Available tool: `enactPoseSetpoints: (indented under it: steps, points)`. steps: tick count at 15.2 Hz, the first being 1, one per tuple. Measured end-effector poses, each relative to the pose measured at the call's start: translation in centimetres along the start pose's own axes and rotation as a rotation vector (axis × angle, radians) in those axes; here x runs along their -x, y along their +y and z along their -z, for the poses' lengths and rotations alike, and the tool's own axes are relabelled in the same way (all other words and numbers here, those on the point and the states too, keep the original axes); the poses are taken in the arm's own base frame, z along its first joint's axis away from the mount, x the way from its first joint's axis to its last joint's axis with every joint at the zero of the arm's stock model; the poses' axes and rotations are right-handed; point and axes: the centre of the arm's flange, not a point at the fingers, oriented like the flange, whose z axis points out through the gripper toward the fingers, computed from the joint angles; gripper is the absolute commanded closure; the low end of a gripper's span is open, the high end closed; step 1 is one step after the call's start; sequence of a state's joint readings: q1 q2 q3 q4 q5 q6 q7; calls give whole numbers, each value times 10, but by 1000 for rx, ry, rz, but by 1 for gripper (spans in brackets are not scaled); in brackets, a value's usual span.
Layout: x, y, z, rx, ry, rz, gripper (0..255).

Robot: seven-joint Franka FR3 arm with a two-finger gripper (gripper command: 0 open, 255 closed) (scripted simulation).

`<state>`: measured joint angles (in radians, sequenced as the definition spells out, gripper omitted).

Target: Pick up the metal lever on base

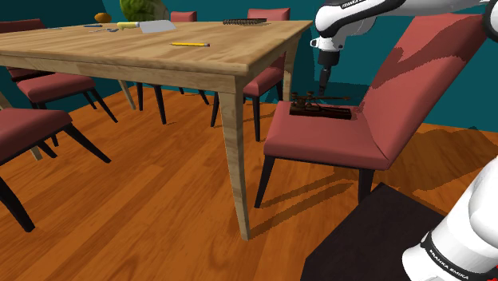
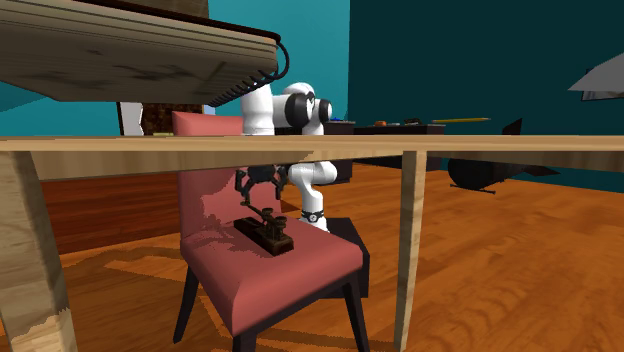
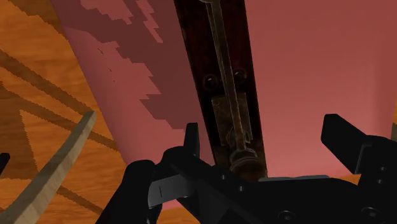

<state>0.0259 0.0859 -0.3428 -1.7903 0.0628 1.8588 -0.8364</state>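
My hand, fingers apart and clasping nothing, hangs just above the metal lever; the lever sits on its dark base, lying on the red chair seat beside the wooden desk.

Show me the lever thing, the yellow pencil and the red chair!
lever on base (image 1: 322, 112): shoulder view, middle of its dark base.
yellow pencil (image 1: 190, 45): shoulder view, middle of its shaft.
red chair (image 1: 319, 145): shoulder view, bare front of its seat.

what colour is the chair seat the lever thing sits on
Muted pinkish red; the chair seat shows best in the shoulder view, under the lever.
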Motion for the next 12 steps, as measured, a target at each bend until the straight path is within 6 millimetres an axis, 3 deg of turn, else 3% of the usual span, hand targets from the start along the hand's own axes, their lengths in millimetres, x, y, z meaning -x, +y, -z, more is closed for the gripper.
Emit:
enactPoseSetpoints:
  steps: [8,9,12]
  points:
    - [-6,10,-39,1,-2,14,0]
    - [-6,10,-40,1,-2,14,255]
    - [-6,10,-42,1,-1,14,255]
